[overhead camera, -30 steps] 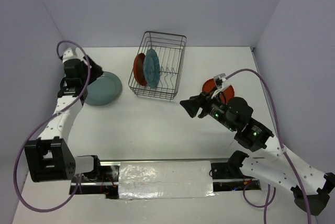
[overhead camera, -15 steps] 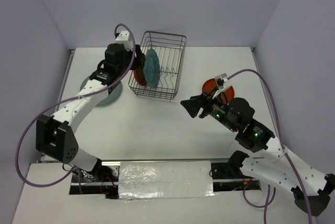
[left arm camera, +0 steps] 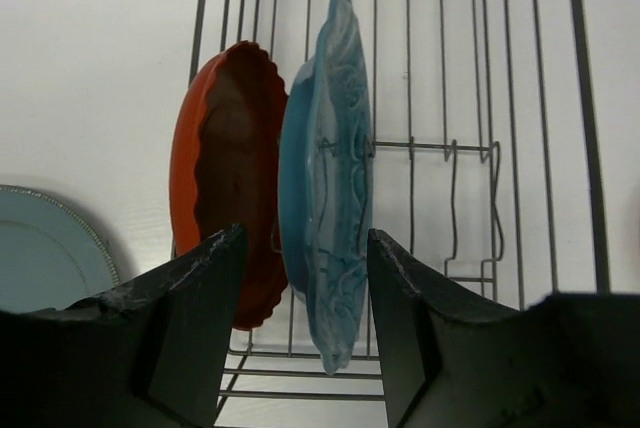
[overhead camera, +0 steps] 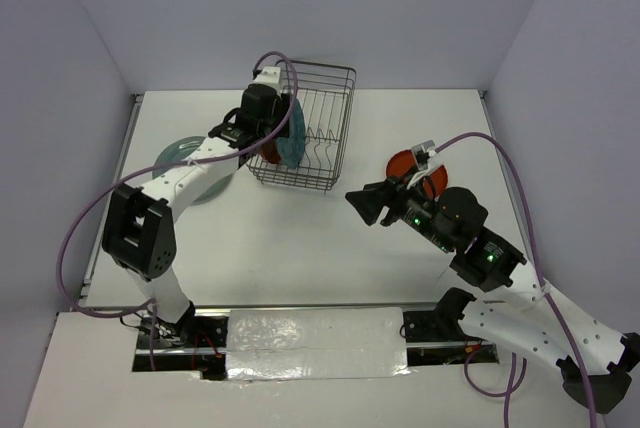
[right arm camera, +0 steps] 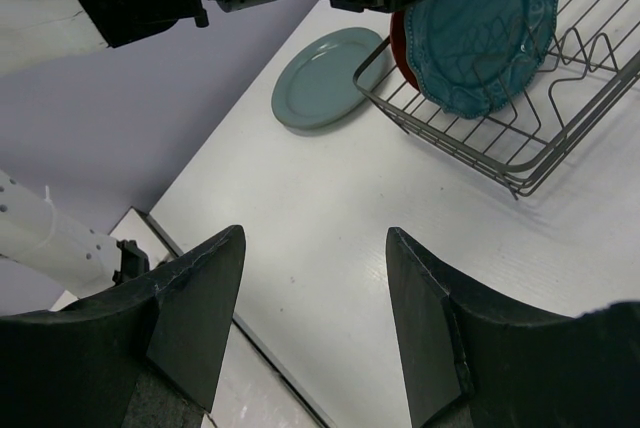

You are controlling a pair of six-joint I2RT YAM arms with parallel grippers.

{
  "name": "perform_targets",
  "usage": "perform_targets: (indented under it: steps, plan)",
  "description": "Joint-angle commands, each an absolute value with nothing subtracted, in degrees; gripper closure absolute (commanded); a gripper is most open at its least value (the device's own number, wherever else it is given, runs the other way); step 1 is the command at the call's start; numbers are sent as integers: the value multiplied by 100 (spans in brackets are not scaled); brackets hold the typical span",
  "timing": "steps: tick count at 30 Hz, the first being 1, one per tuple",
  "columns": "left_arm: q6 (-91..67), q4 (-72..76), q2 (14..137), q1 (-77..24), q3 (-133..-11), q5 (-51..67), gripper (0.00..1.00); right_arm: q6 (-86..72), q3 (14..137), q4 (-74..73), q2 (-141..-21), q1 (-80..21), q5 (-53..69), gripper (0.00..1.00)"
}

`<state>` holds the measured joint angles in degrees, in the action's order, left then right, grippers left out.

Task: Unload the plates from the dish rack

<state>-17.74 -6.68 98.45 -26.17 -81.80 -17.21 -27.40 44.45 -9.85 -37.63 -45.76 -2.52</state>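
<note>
Orange-red plates [left arm camera: 225,178]: seemingly two; teal-blue plate [left arm camera: 325,198]: one; grey-teal plate [right arm camera: 320,78]: one; dish rack [overhead camera: 325,128]: one.

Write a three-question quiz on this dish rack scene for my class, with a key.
1. True or false: an orange-red plate and a teal-blue plate stand upright in the dish rack.
2. Which plate lies flat on the table left of the rack? A teal-blue, B pale grey-teal, C orange-red.
3. Fill in: the ___ gripper is at the rack.
Key: 1 true; 2 B; 3 left gripper.
</note>
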Motion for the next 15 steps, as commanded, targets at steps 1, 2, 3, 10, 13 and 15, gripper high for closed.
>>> perform_targets:
  steps: [1, 2, 3, 10, 13, 15]
  plan:
    - [-1582, -607, 9984, -2680, -8499, -2127, 37, -2716, 4535, -765, -3726, -4588, -237, 34]
    - [-1565, -598, 10019, -2707, -8516, -2240, 38, -2716, 4535, -765, -3727, -4588, -229, 34]
    - [-1538, -615, 10046, -2751, -8578, -2320, 38, -2725, 4526, -756, -3727, -4597, -220, 34]
    - [-1459, -721, 10485, -2883, -8859, -2637, 40, -2707, 4518, -756, -3709, -4597, -290, 34]
    - [-1433, -738, 10625, -2909, -8982, -2680, 43, -2707, 4518, -747, -3726, -4588, -255, 34]
    - [-1398, -773, 10670, -2927, -9026, -2768, 46, -2707, 4518, -721, -3744, -4588, -202, 34]
